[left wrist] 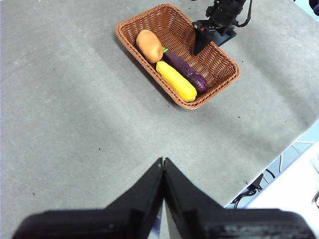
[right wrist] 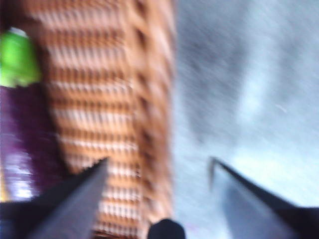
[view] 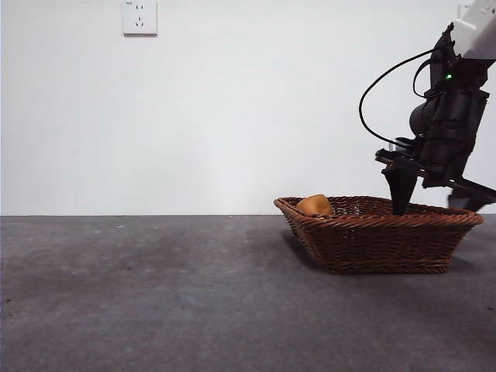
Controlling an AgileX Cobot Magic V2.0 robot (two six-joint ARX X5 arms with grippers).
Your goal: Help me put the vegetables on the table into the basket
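Note:
The brown wicker basket (left wrist: 209, 92) holds all three vegetables side by side: the orange-brown potato (left wrist: 149, 46), a long dark purple one with a green stem (left wrist: 185, 70) and the oblong yellow one (left wrist: 177, 81). In the front view only the potato (view: 314, 205) shows above the basket rim (view: 372, 221). My right gripper (view: 434, 205) is open and empty, one jaw inside the basket and one outside its far wall; it also shows in the left wrist view (left wrist: 213, 44). In the blurred right wrist view my right gripper (right wrist: 157, 167) straddles the basket wall (right wrist: 149, 99) beside the purple vegetable (right wrist: 25, 129). My left gripper (left wrist: 163, 164) is shut and empty, high above the table.
The dark grey table (view: 155, 294) stretches left of the basket. Its edge (left wrist: 279, 159) lies near the basket's right side, with cables on the floor beyond. A wall socket (view: 139, 17) sits on the white wall.

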